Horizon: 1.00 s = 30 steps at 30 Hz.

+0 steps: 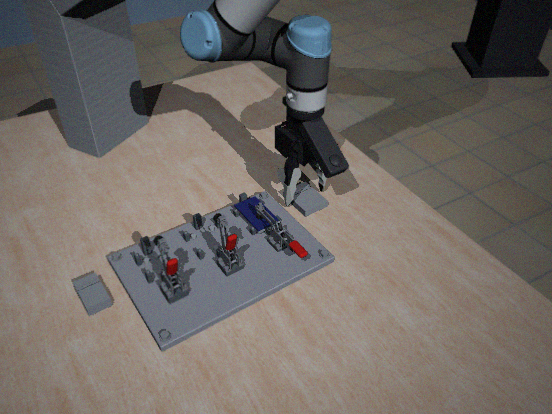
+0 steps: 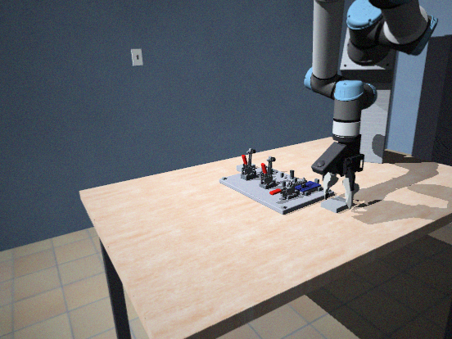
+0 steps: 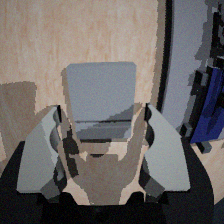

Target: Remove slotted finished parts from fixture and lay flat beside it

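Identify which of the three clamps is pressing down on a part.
The clamp at the blue blank's end; its red handle lies low, while the others' handles stand up.

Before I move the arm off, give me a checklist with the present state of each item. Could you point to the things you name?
1. Black gripper point(image 1: 306, 196) point(image 2: 337, 201) point(image 3: 102, 105) open, holding nothing: ok
2. Grey slotted part by the gripper point(image 1: 310, 200) point(image 2: 334, 204) point(image 3: 101, 92) flat on the table: ok
3. Grey slotted part at the fixture's far end point(image 1: 93, 295) flat, off the grey fixture plate point(image 1: 210, 290) point(image 2: 254, 186) point(image 3: 187, 55): ok
4. Blue blank point(image 1: 250, 212) point(image 2: 313, 186) point(image 3: 212, 107) under its lowered clamp: ok
5. Lift path free of snags: cannot tell
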Available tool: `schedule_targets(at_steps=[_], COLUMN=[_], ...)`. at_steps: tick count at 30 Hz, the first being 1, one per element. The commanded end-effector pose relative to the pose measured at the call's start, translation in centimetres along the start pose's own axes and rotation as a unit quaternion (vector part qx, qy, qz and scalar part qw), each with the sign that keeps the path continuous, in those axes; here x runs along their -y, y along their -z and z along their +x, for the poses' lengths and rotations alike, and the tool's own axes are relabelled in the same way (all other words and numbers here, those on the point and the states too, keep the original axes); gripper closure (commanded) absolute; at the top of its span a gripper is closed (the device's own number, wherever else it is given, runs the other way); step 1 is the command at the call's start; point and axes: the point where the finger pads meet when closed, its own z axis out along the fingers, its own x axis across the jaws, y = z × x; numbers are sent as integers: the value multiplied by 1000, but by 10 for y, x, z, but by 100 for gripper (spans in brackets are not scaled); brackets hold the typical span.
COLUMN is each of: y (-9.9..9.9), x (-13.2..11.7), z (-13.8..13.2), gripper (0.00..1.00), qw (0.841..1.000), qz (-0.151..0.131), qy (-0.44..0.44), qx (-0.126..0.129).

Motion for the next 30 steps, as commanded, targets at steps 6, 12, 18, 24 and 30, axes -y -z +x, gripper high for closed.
schedule_targets(at_steps=[6, 12, 18, 24, 30], y=[1, 7, 21, 34, 55], x=[0, 0, 0, 0, 0], z=[0, 0, 0, 0, 0], gripper=[46, 46, 46, 46, 46], qw=[1000, 1000, 1000, 1000, 1000], qz=[0, 0, 0, 0, 0], qy=[0, 0, 0, 0, 0], qx=[0, 0, 0, 0, 0])
